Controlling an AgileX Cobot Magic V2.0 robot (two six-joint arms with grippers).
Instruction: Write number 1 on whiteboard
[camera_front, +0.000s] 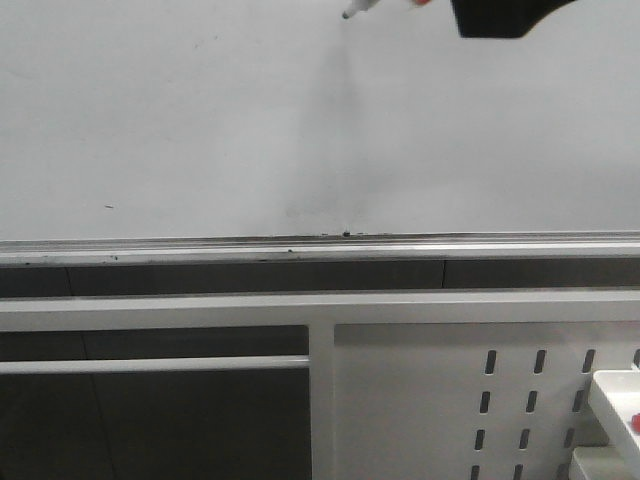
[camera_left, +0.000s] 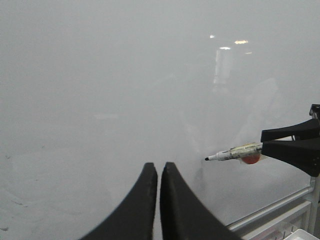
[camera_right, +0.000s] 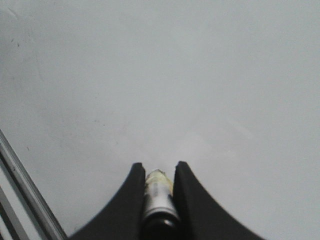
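The whiteboard is seen filling the upper half of the front view, with its silver rail running along the lower edge. No black stroke of the number 1 can be made out on the board; only faint grey smudging and a few tiny dark specks are seen near the rail at about 6 o'clock.

A marker is held in the right gripper at about 1 o'clock in the front view, its dark tip pointed toward 9 o'clock. In the left wrist view the marker is seen clamped between the right gripper's fingers, with the tip close to the board; whether it touches cannot be told. In the right wrist view the marker's barrel is gripped between the two black fingers.

The left gripper is seen with its jaws brought together, almost touching, with nothing between them.

A white perforated panel is seen below the rail at 5 o'clock.
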